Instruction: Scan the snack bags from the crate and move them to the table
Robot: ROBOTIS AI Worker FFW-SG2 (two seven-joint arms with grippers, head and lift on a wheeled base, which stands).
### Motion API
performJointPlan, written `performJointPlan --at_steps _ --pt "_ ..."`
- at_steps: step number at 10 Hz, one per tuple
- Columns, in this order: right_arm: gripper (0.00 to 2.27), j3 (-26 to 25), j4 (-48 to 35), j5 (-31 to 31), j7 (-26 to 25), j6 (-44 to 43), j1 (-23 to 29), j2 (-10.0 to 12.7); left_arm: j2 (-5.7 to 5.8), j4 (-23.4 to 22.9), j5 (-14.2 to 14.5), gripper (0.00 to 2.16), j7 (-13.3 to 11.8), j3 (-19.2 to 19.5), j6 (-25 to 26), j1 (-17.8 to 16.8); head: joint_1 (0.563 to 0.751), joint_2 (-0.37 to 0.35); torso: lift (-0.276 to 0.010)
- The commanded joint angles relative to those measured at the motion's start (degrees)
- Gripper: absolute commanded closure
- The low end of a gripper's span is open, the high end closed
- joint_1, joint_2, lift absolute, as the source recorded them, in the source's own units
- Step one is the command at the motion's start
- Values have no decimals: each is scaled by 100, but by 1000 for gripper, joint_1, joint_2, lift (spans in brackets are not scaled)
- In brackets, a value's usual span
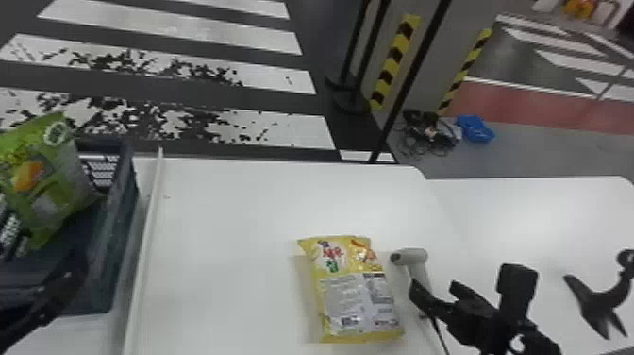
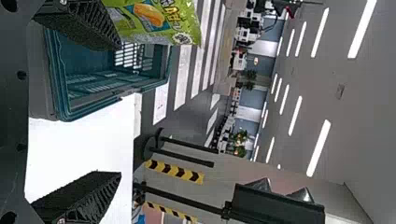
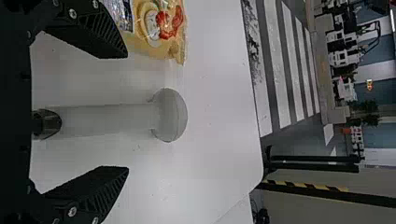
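In the head view my left gripper [image 1: 63,285] is by the crate [image 1: 120,222], near a green snack bag [image 1: 52,189] that leans upright in it. The left wrist view has my left gripper [image 2: 119,112] open, with the green bag [image 2: 159,21] beyond one finger and nothing between the two. A yellow snack bag [image 1: 351,288] lies flat on the table, printed back panel up. To its right lies a white hand scanner [image 1: 410,257]. My right gripper [image 1: 435,287] is over the scanner's handle. Seen from its wrist, the right gripper [image 3: 127,113] stands open, the scanner [image 3: 107,119] between its spread fingers.
A pale raised strip [image 1: 146,245] runs along the white table [image 1: 226,226] between crate and yellow bag. A black forked stand [image 1: 599,297] is on the table at the far right. Dark posts [image 1: 410,80] rise behind the table's far edge.
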Motion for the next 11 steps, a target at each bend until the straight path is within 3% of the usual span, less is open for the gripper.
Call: performJointPlan --at_steps 1,4,6,9,11 --pt "144 -3 -767 -178 -50 380 402 163 9 32 12 33 -17 -25 -1 -25 695 -306 -95" --pt "113 147 -1391 -424 -93 714 762 479 17 128 47 33 -69 -17 -54 -34 695 -251 -95" --pt "124 -38 -1294 -1163 -58 1101 736 514 61 181 47 33 -96 -8 -71 -34 695 -221 -95" --pt "124 -706 -986 -1690 548 2648 129 462 70 251 47 33 -87 -25 -71 -78 695 -198 -95" --pt "117 -794 -644 -1690 952 3034 -275 330 52 330 21 33 -78 -52 -71 -113 695 -194 -95"
